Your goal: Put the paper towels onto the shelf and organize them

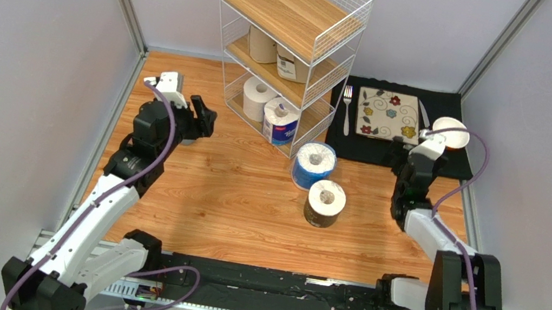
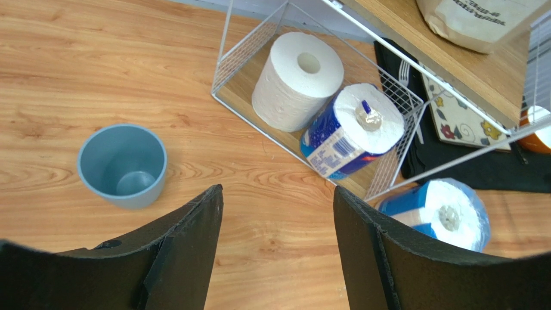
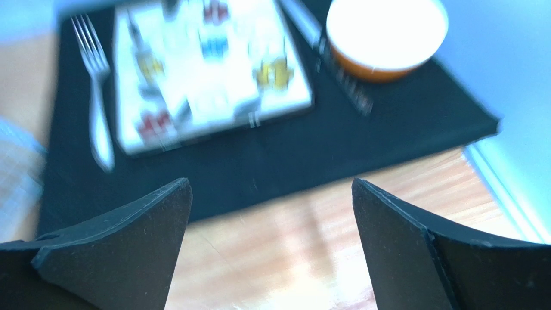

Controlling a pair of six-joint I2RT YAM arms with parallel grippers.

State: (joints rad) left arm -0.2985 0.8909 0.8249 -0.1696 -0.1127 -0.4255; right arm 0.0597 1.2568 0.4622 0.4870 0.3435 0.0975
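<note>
Top view: shelf (image 1: 289, 9) at 12 o'clock on the bench (image 1: 229, 214). Middle tier holds the left tan roll (image 1: 262, 45) and right tan roll (image 1: 291, 64), side by side. Bottom tier holds the plain white roll (image 1: 257, 96), with the blue-label roll (image 1: 281, 121) at its 4 o'clock. Two more stand upright on the bench: blue-wrapped roll (image 1: 313, 165) just beside the shelf at its 5 o'clock, and dark-wrapped roll (image 1: 325, 203) at 5 o'clock of that, close by. Left end effector (image 1: 203, 116) is at the shelf's 9 o'clock, near but apart from it. Left wrist view: left end effector fingers partway apart, nothing between them. Blue cup (image 2: 123, 165) at 10 o'clock, plain white and blue-label rolls inside the bottom tier at 1 o'clock, blue-wrapped roll outside the wire at 3 o'clock. Right wrist view, blurred: right end effector (image 3: 271, 187) spread wide, holding nothing, over the near edge of a black mat (image 3: 271, 161). On the mat: fork (image 3: 97, 103) at 10 o'clock, plate (image 3: 207, 71) at 12, orange bowl (image 3: 385, 32) at 1.
</note>
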